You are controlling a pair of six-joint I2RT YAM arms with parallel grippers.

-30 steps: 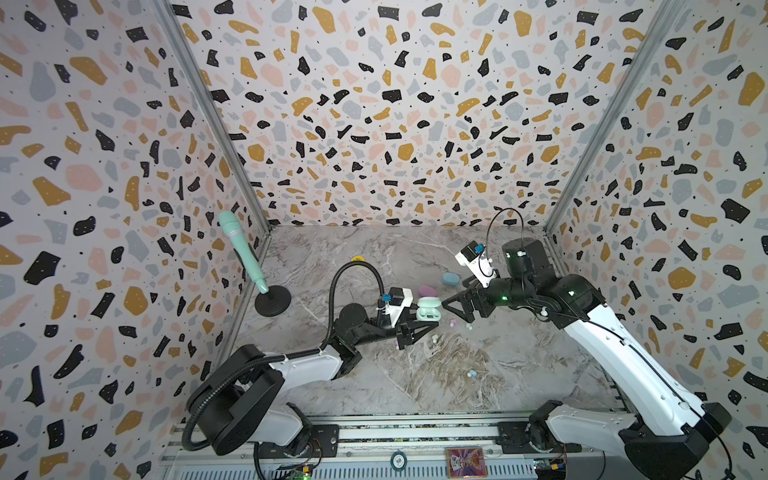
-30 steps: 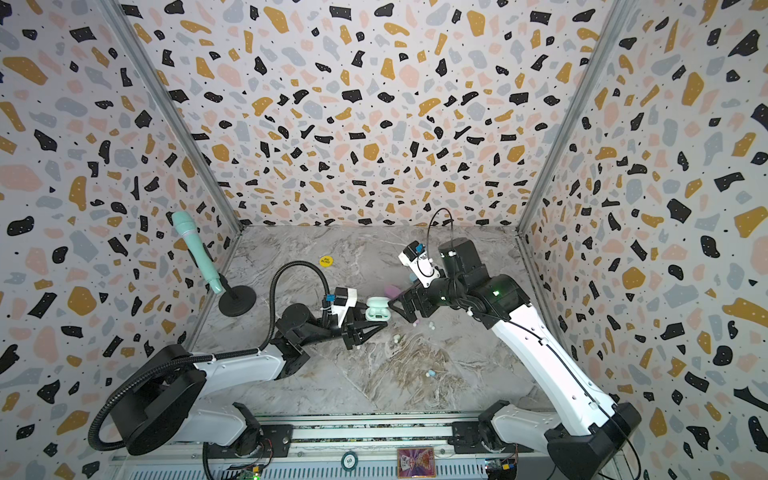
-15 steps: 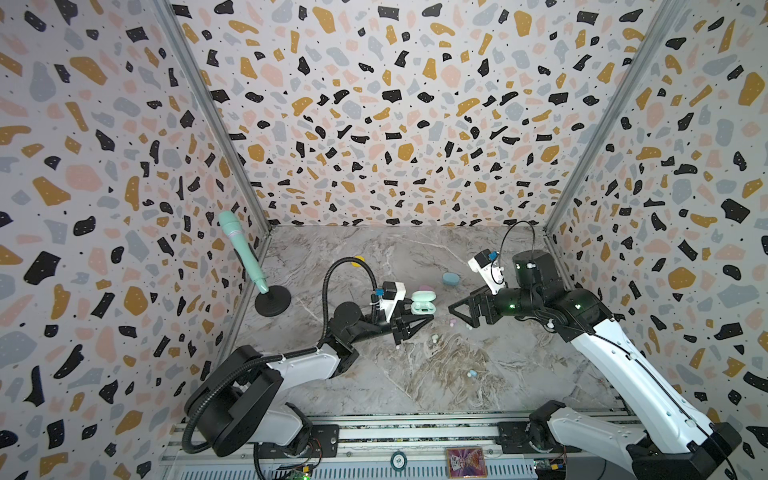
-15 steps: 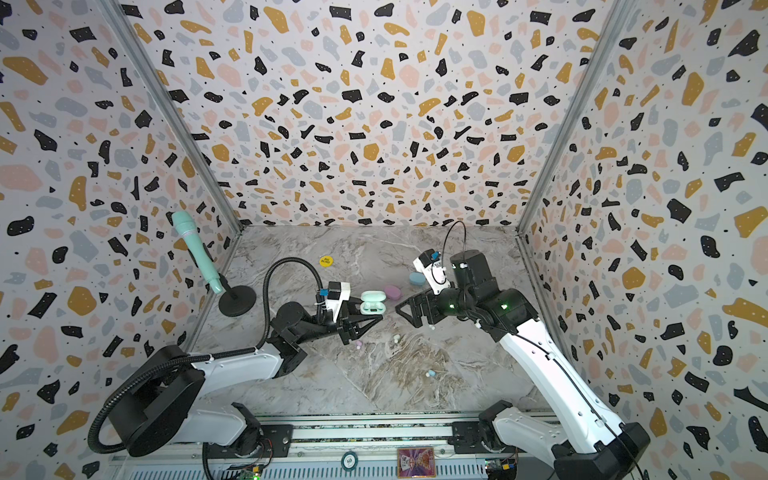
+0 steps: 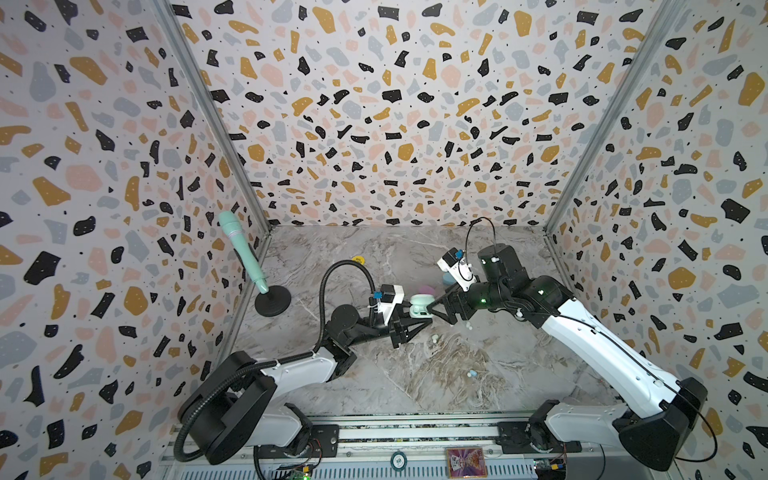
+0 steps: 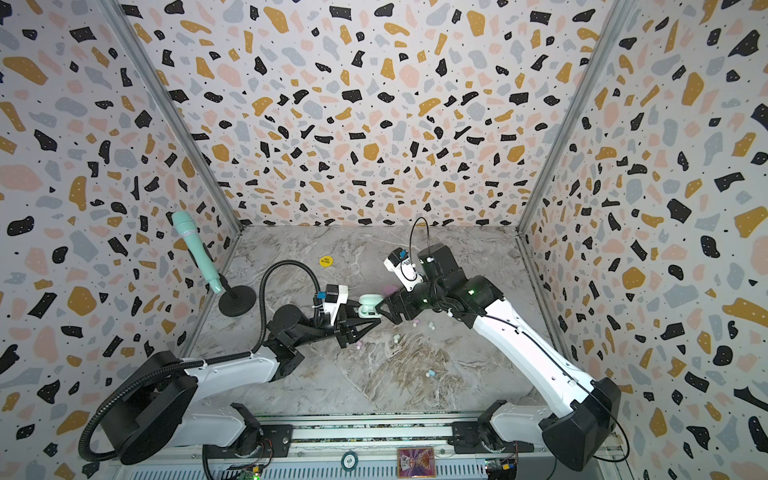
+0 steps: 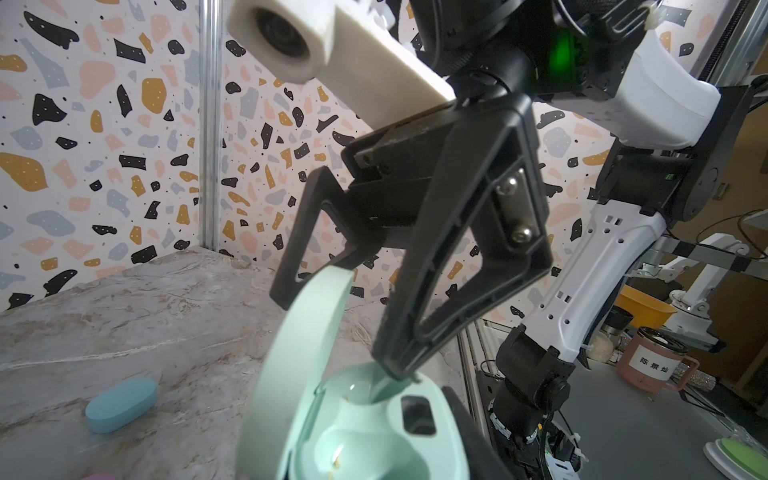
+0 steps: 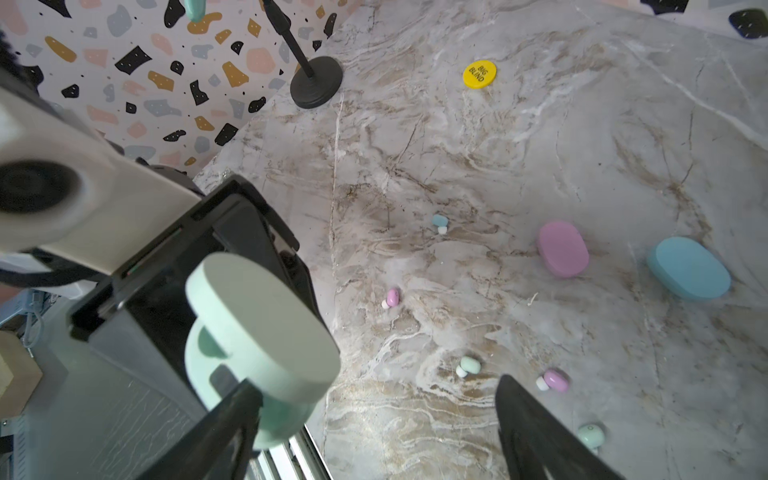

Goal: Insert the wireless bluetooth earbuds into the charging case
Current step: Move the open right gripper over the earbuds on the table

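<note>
My left gripper (image 5: 415, 318) is shut on a mint-green charging case (image 5: 422, 305), held off the table with its lid (image 7: 303, 332) hinged open. Both wells look empty in the left wrist view. My right gripper (image 8: 376, 386) is open and holds nothing. One of its fingertips (image 7: 399, 372) touches the rim of a well; the other hangs over the table. Several wireless bluetooth earbuds lie loose on the marble: a blue one (image 8: 439, 222), a pink one (image 8: 392, 297), a green one (image 8: 468, 365), another pink one (image 8: 555, 380) and another green one (image 8: 590, 434).
A shut pink case (image 8: 563, 248) and a shut blue case (image 8: 688, 268) lie behind the grippers. A yellow disc (image 6: 326, 261) sits near the back. A mint microphone (image 5: 243, 253) leans on a black round stand (image 5: 272, 301) by the left wall.
My right gripper drew off to the right half a second ago and has come back left, so one fingertip now meets the open case. The left gripper has kept hold of the case.
</note>
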